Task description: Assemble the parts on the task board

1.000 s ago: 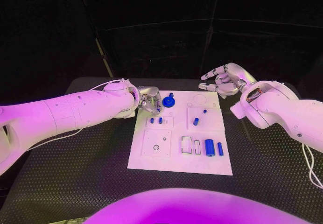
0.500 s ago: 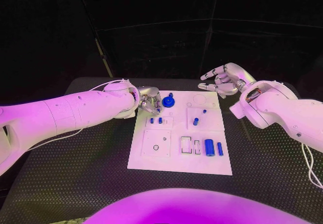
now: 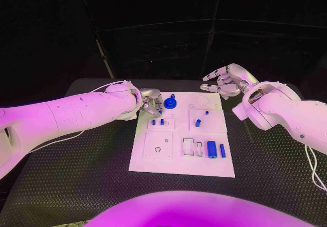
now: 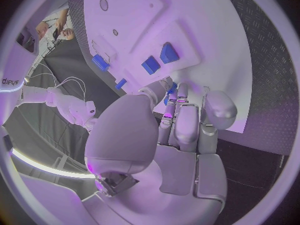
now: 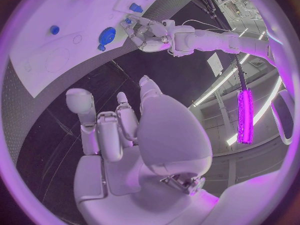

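The white task board (image 3: pixel 158 158) lies in the middle of the table. My left hand (image 3: pixel 151 106) hovers at its far left corner, fingers curled, pinching a small blue part (image 4: pixel 170 89) at its fingertips. Beside that hand sits a round blue part (image 3: pixel 170 102). Two short blue pegs (image 3: pixel 157 122) stand in the left block, and another peg (image 3: pixel 198 123) stands to their right. A large blue cylinder (image 3: pixel 212 149) and a thin blue rod (image 3: pixel 222 151) lie at the near right. My right hand (image 3: pixel 225 81) is raised over the far right corner with its fingers apart and nothing in them.
The black ribbed table (image 3: pixel 81 179) surrounds the board. A white cable (image 3: pixel 68 137) hangs under my left arm. The board has a raised square plate with a larger and a smaller hole (image 3: pixel 158 149) and rectangular slots (image 3: pixel 189 146) at its near half.
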Controlling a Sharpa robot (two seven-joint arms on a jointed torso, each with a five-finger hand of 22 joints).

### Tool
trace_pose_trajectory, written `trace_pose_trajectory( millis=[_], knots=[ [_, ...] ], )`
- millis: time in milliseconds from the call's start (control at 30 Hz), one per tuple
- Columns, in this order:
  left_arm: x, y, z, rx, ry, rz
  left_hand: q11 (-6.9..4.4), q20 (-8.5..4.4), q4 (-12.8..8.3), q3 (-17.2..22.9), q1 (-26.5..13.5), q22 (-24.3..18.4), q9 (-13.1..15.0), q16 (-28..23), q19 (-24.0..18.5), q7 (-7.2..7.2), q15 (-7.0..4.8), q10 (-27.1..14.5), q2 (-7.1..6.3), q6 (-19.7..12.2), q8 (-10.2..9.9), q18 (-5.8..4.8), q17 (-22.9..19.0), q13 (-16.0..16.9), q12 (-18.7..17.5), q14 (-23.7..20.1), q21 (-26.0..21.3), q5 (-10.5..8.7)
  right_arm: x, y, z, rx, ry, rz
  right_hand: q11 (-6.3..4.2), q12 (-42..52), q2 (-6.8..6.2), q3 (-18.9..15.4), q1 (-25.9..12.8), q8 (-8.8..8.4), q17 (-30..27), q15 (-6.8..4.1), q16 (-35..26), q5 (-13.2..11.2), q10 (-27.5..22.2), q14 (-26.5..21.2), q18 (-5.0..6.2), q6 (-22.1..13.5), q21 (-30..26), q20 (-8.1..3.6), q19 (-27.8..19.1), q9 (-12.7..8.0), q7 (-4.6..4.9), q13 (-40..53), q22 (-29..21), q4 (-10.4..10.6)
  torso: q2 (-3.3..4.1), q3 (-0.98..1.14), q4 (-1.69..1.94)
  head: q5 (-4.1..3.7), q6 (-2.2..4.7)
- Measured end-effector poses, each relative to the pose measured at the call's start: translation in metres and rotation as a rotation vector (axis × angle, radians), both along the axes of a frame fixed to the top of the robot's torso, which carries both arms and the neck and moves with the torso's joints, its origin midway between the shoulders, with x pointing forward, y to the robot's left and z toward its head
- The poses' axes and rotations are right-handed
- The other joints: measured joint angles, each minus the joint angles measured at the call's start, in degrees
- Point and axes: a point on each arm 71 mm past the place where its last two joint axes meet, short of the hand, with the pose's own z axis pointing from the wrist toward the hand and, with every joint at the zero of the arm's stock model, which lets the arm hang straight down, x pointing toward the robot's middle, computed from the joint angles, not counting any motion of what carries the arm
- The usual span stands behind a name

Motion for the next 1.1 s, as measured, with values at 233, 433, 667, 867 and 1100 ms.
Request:
trace_pose_trajectory(
  millis=[233, 433, 667, 867, 1100],
  knots=[
    [0.000, 0.001, -0.001, 0.008, 0.007, 0.005, 0.00, 0.20, 0.3, -0.3, -0.3, -0.2, 0.0, 0.0, -0.2, -0.01, 0.00, 0.0, -0.28, -1.0, -1.0, 0.00, -0.4, 0.1, -0.3, 0.0, -0.4, -0.08, 0.000, 0.000, 0.000, 0.000, 0.000, 0.000, 0.00, 0.0, 0.00, 0.0, 0.0, 0.00, 0.0, 0.00, 0.0, 0.0, 0.0, 0.0, 0.00, 0.0, 0.0, 0.00, 0.0, 0.0, 0.00, 0.0, 0.0, 0.0, 0.00, -0.01, 0.01, -0.03, 0.00],
    [0.000, 0.002, -0.001, 0.010, 0.008, 0.010, 0.00, 0.20, 0.2, -0.6, -0.3, -0.2, 0.0, 0.0, -0.2, 0.12, 0.00, 0.0, -0.28, -1.6, -1.4, 0.00, -0.7, 0.1, -0.3, 0.0, -0.4, -0.08, 0.000, -0.001, 0.000, -0.002, 0.002, -0.002, 0.00, 0.0, 0.00, 0.0, 0.0, 0.00, 0.0, 0.00, 0.0, 0.0, 0.0, 0.0, 0.00, 0.0, -0.3, 0.00, 0.0, 0.0, 0.00, 0.0, -0.2, 0.0, 0.00, -0.02, 0.03, -0.03, 0.00],
    [0.000, 0.011, 0.000, 0.010, 0.006, 0.025, 0.22, 0.49, 0.4, -1.9, -1.1, -2.3, 0.0, -0.9, -1.3, 0.16, 0.31, -2.5, -1.12, -4.1, -3.1, 0.00, -2.3, 0.1, -1.7, -0.3, -2.5, -0.08, 0.003, -0.006, -0.002, -0.012, 0.008, -0.014, -0.13, -13.0, 1.33, 0.0, 1.3, 0.38, -1.4, -0.02, -5.2, 0.0, -11.8, 0.0, 1.92, -0.2, -7.0, -0.32, -5.8, -0.1, -0.19, -15.4, -11.1, 0.0, -0.03, -0.05, 0.03, -0.25, 0.00],
    [-0.001, 0.027, 0.003, -0.005, -0.011, 0.063, 0.50, 0.58, 0.3, -3.2, -1.2, -4.6, 0.0, -1.4, -2.2, 0.20, 0.61, -4.4, -1.24, -4.7, -3.8, 0.00, -3.9, -0.1, -2.4, -0.6, -4.8, -0.08, 0.006, -0.013, -0.006, -0.043, 0.007, -0.024, -0.40, -38.1, 1.34, 1.1, 5.5, 1.71, -19.8, -0.69, -20.8, -0.1, -23.1, -3.4, 3.14, 1.4, -16.1, -0.38, -9.5, 0.0, -0.23, -38.6, -20.5, 0.9, -0.04, -0.07, 0.08, -0.35, 0.00],
    [-0.002, 0.050, 0.012, -0.066, -0.043, 0.124, 0.71, 0.81, 0.0, -3.5, -0.5, -5.6, 0.2, -1.6, -2.5, 0.28, 0.63, -4.6, -0.46, -4.6, -3.8, 0.00, -4.4, 0.0, -2.4, -0.6, -5.8, -0.08, 0.009, -0.022, -0.014, -0.151, -0.008, -0.017, 0.47, -53.9, 0.40, 3.9, 10.1, 1.85, -17.4, -0.39, -20.3, -1.5, -21.5, -0.4, 3.14, 3.6, -17.7, -0.73, -5.8, -0.1, -0.29, -52.8, -21.9, -0.1, -0.08, -0.07, 0.08, -0.54, 0.00]
  ],
)
